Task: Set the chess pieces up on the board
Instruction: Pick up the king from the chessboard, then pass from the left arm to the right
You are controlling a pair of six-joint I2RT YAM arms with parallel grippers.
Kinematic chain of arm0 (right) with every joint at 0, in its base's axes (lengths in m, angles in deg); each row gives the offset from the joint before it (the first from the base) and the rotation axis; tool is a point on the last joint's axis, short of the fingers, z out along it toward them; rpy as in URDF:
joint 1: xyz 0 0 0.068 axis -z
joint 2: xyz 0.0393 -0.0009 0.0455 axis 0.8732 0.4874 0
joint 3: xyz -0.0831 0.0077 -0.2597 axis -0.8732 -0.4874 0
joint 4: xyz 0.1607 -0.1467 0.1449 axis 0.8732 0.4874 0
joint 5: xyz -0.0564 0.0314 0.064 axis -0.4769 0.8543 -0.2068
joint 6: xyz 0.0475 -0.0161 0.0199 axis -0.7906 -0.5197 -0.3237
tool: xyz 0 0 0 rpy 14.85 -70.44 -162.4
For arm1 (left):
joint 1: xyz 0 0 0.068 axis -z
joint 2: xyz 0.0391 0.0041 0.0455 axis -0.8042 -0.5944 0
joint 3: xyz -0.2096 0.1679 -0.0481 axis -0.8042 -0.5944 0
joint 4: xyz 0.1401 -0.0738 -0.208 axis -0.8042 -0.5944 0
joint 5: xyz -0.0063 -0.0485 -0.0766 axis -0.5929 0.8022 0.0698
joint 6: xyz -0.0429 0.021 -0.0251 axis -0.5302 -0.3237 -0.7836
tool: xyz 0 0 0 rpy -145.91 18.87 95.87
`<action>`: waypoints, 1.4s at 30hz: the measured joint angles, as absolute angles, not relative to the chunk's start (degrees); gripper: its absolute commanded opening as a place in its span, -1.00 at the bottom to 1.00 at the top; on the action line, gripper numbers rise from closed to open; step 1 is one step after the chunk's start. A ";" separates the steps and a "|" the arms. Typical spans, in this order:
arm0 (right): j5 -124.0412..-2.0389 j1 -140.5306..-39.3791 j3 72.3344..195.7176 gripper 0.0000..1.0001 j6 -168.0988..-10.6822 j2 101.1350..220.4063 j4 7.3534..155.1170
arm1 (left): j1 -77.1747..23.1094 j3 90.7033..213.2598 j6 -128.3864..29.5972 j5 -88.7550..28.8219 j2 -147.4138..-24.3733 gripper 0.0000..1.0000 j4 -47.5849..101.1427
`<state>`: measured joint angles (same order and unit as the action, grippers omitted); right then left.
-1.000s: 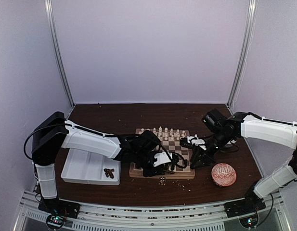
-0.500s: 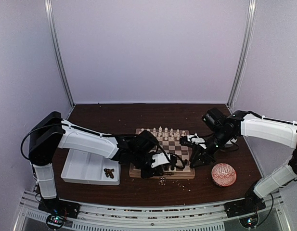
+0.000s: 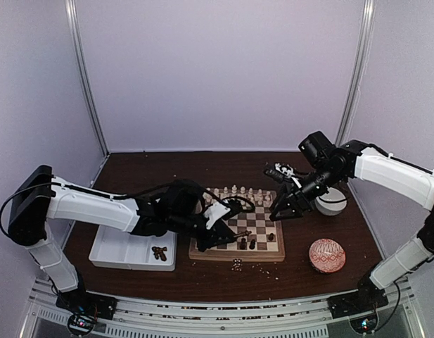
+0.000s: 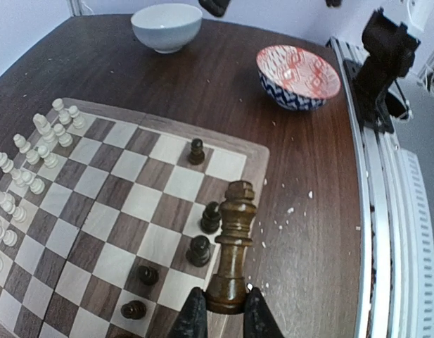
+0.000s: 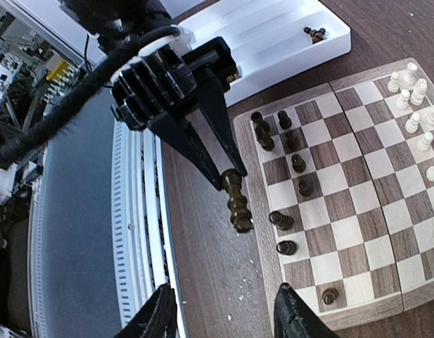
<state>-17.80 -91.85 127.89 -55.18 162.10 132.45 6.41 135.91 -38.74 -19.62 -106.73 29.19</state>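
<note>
The board lies at the table's middle. Cream-white pieces stand along its far rows, and several dark pieces stand near its front right. My left gripper hovers over the board's near edge, shut on the base of a tall dark brown piece, which it holds above the board's border. In the left wrist view the gripper is at the bottom. The right wrist view shows the same held piece. My right gripper is open and empty above the board's right side.
A white divided tray left of the board holds a few dark pieces. A red patterned bowl sits at front right and a white bowl behind it. Pale crumbs lie in front of the board.
My left gripper has lifted from the board's front middle squares. My right gripper has risen and moved back from the board's right edge, uncovering the white bowl.
</note>
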 measured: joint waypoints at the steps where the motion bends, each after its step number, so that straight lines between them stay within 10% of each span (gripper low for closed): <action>1: -16.79 -91.83 128.83 0.00 -56.73 163.15 131.99 | 6.15 135.10 -41.19 -19.57 -106.73 -0.83 31.90; 16: -8.66 -93.01 133.39 0.01 -68.27 174.54 128.87 | 6.04 130.79 -55.92 -20.14 -106.73 -0.82 51.09; 31: -4.51 -94.39 133.11 -0.63 -72.12 176.53 126.22 | 6.04 130.79 -56.86 -20.25 -106.73 -0.80 51.99; 42: -12.20 -95.44 138.33 -0.77 -67.46 177.07 131.23 | 5.89 128.35 -57.02 -26.24 -103.32 -0.29 49.23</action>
<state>-12.20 -95.44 138.33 -67.46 177.07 131.23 5.89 128.35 -57.02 -26.24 -103.32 49.23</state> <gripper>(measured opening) 0.149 0.333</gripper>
